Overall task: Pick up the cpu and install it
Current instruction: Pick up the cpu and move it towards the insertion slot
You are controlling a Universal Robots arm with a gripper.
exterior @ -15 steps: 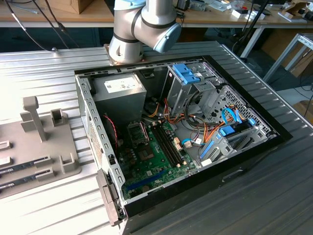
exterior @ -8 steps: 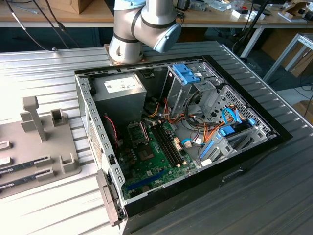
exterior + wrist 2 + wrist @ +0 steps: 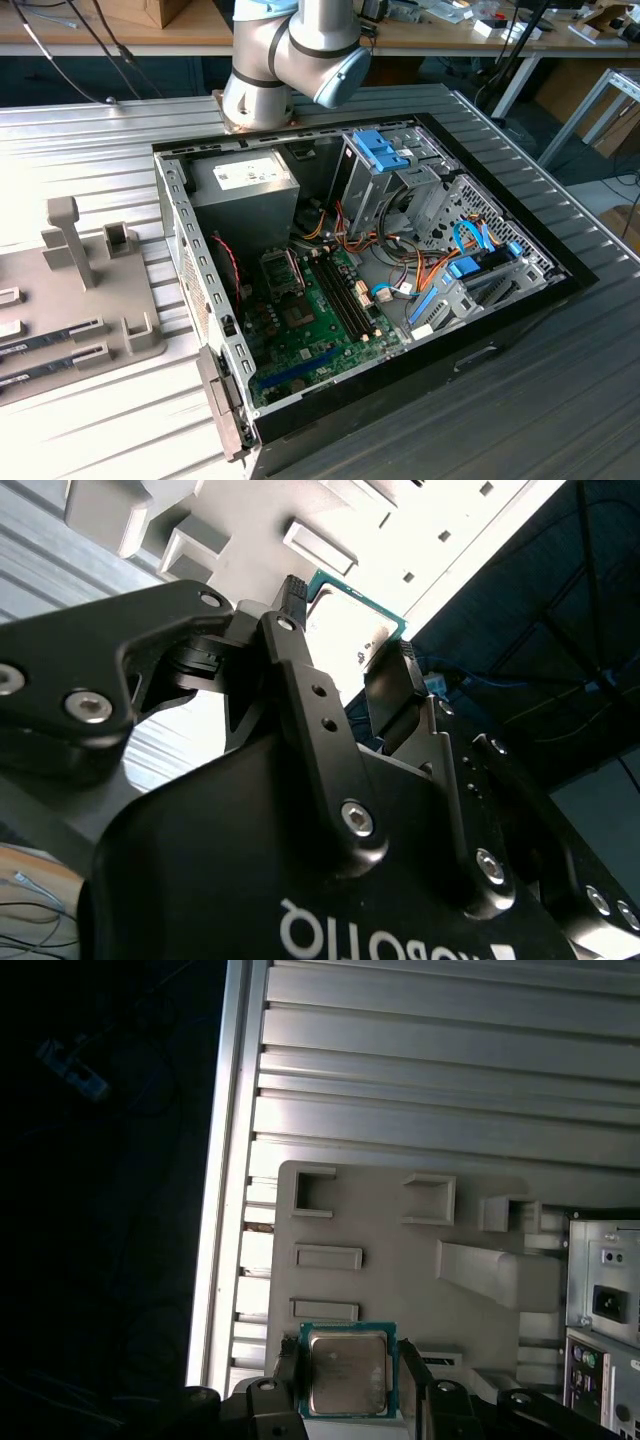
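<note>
**Desk:** What has the hand got?

**Me:** From my end, the hand [image 3: 350, 1388] is closed most of the way. Its two fingers [image 3: 300, 670] press on opposite edges of the cpu [image 3: 347, 1373]. I see the chip in both wrist views. Its silver lid faces the first wrist camera, with the green rim showing all round.

**Desk:** Where is it, then?

**Me:** Between the fingertips, over the grey tray [image 3: 400, 1260] that lies on the ribbed tabletop [image 3: 450, 1070]. I judge it lifted clear of the tray, since it looks large against the pockets there, but I can't swear to the gap.

**Desk:** And the computer?

**Me:** The open case [image 3: 186, 250] lies on its side beside the tray, to the exterior view's right of it. The green board [image 3: 310, 320] faces up inside. The chip is well apart from that board.

**Desk:** How will it handle?

**Me:** Light and stiff, I reckon: a thin flat plate that won't bend. The lid is smooth metal, so probably slippery. The edge grip I have, flat and square on the rim, looks like the right place to hold it. The underside is hidden from me, and I'd treat it as the fragile face. The risk I see is the chip tilting or twisting between such narrow tips.
</note>
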